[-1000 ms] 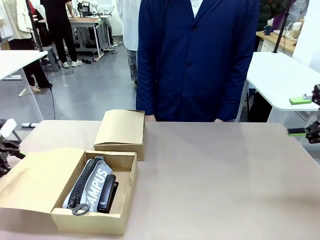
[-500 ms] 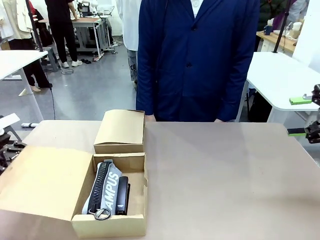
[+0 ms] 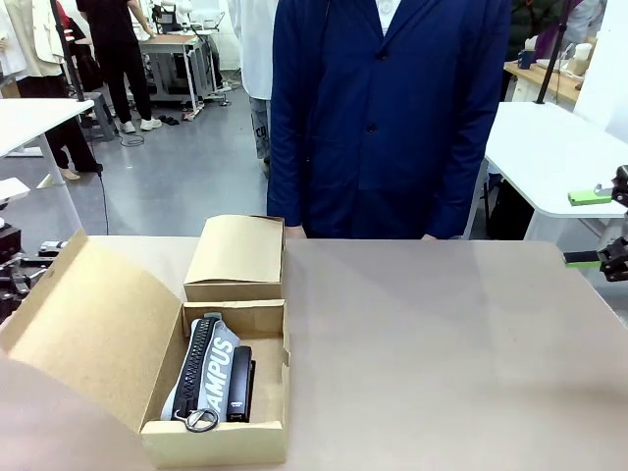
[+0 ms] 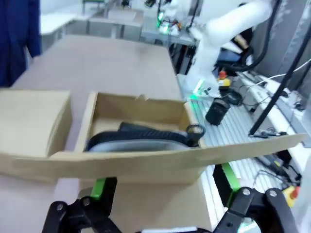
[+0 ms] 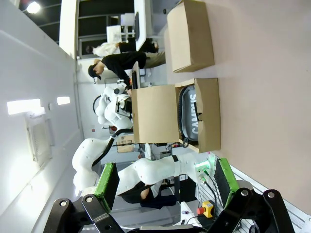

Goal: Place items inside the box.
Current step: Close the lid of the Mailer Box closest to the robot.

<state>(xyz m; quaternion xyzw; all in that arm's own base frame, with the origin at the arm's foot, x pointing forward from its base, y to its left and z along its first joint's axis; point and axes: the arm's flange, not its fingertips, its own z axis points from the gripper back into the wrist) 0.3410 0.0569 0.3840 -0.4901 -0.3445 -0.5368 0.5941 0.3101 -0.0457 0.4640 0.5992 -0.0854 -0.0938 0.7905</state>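
Observation:
The open cardboard box [image 3: 216,442] stands at the front left of the table. In it lie a pale grey-blue case [image 3: 201,368] with a black zip and white lettering, and a black stapler [image 3: 238,378] against its right side. The box's lid flap [image 3: 88,324] tilts up to the left. My left gripper [image 3: 25,267] is at the flap's outer edge, open, and the flap's edge [image 4: 146,162] runs across in front of its fingers [image 4: 99,187]. My right gripper [image 3: 586,228] hangs open and empty at the table's right edge, far from the box [image 5: 211,111].
A second, closed cardboard box [image 3: 238,257] stands right behind the open one, nearly touching it. A person in a navy coat [image 3: 383,118] stands at the far edge. The bare tabletop [image 3: 442,343] stretches to the right of the boxes.
The open box slid to the right, then stayed put. Its lid flap, lower a second ago, has been lifted to a steep tilt as my left gripper rose. The right gripper has not moved.

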